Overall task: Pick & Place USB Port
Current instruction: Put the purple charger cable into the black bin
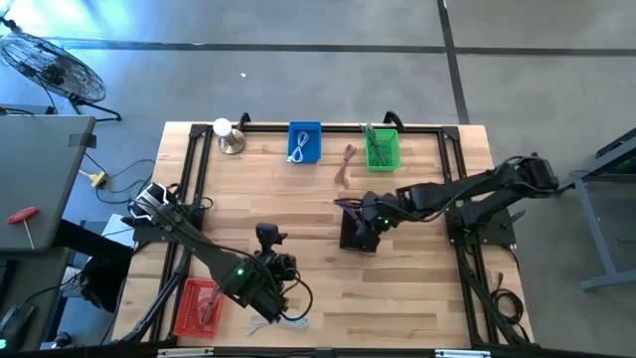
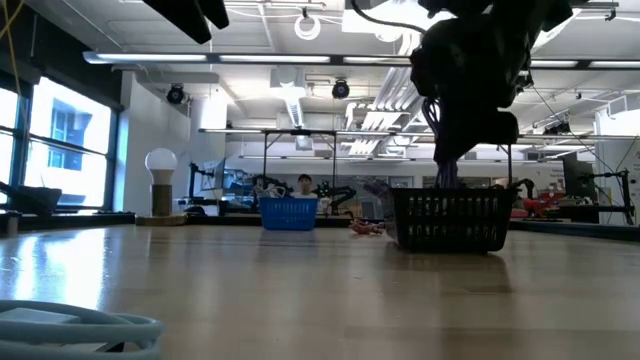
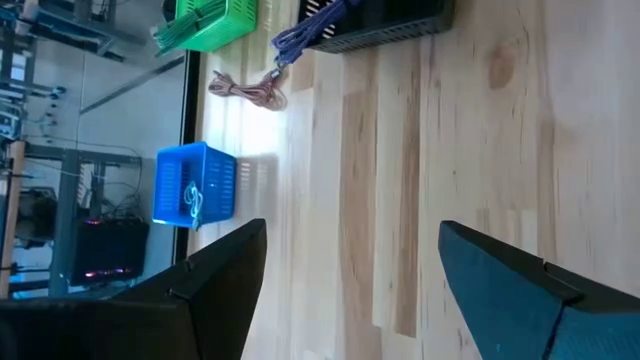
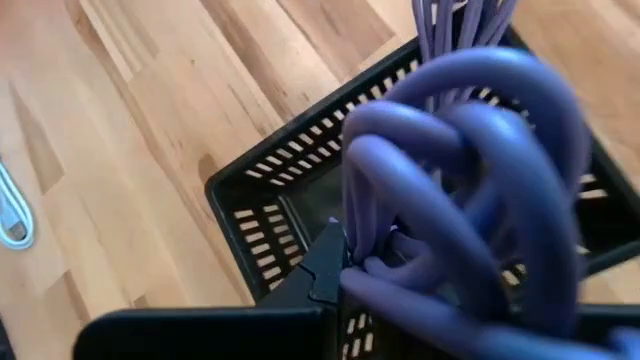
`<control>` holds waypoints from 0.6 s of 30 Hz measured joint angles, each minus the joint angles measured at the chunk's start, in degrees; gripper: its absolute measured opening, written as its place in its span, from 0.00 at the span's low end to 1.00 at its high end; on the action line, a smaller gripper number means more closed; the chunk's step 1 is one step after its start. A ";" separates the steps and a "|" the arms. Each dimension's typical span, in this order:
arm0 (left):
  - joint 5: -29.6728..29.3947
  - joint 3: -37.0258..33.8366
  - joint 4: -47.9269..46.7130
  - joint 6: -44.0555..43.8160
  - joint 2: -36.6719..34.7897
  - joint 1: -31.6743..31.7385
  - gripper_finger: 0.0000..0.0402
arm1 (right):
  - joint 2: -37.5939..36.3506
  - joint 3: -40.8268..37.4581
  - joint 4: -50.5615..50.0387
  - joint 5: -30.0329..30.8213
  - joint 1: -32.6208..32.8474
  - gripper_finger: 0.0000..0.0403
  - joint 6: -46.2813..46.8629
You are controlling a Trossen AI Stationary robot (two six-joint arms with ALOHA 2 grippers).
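High view: my right gripper [image 1: 370, 217] hangs over the black basket [image 1: 356, 235] mid-desk; my left gripper [image 1: 281, 267] waits near the front edge, by the red basket [image 1: 196, 306].

Low view: the purple cable [image 2: 445, 150] dangles straight down into the basket.

Left wrist view: fingers spread, nothing between.

Right wrist view: fingers pinch the coiled cable directly above the basket's opening, long axis vertical. Lowering should do.

light: bright overhead strips [image 2: 300, 58] | window glare | near cable [image 4: 470, 190] blurred
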 joint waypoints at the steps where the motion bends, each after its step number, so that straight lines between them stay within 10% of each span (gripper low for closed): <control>1: 0.02 0.00 -0.04 0.00 0.00 0.02 0.72 | 0.54 0.00 0.42 -0.57 -0.24 0.04 -0.02; 18: 0.00 0.00 -2.01 0.24 0.00 0.04 0.72 | 1.67 0.00 1.84 -4.25 -0.51 0.28 -1.19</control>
